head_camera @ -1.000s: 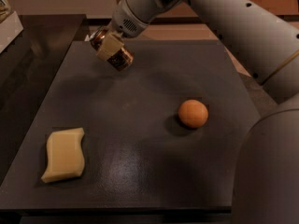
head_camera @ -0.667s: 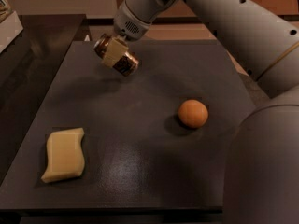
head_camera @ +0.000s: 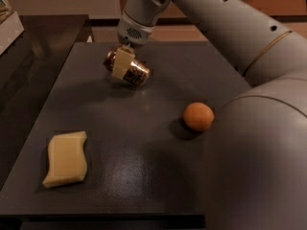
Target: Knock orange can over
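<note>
The orange can (head_camera: 136, 74), brownish-orange with a silver end, lies tipped on its side at the far middle of the dark table (head_camera: 144, 176). It is just above or touching the surface. My gripper (head_camera: 123, 64) comes down from the arm at the top and is opening around the can. One pale finger (head_camera: 122, 62) crosses the can's body; the other finger is hidden behind it.
A round orange fruit (head_camera: 198, 116) sits on the table to the right of the can. A yellow sponge (head_camera: 66, 158) lies at the near left. My arm's large grey body (head_camera: 259, 143) fills the right side. A pale box (head_camera: 8, 23) stands at the far left.
The gripper with the can has moved right and nearer to the camera, lower toward the table. The can stays tipped on its side.
</note>
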`<action>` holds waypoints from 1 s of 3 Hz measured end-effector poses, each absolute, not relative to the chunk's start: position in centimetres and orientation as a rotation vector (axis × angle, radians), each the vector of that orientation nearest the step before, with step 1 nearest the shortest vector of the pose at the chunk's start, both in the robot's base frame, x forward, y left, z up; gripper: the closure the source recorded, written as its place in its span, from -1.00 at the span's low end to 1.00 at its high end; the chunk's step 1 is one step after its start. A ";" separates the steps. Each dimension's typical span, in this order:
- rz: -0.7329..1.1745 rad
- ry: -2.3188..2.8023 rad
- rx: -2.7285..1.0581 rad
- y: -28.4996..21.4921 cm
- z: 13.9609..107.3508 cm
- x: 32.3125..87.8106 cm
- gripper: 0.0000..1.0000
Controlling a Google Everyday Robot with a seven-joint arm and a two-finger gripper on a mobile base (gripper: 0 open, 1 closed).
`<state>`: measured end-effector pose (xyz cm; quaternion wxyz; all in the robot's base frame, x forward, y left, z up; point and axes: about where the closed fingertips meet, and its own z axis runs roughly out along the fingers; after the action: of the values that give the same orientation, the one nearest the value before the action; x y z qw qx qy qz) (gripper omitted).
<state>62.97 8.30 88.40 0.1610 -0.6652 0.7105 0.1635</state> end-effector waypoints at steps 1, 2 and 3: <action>0.429 2.120 -1.924 7.7 87.4 63.0 0.19; 0.396 2.172 -1.953 7.6 86.6 63.1 -0.27; 0.397 2.167 -1.948 7.9 86.4 63.4 -0.74</action>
<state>63.35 7.87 86.39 0.1000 -0.6591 0.7331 0.1342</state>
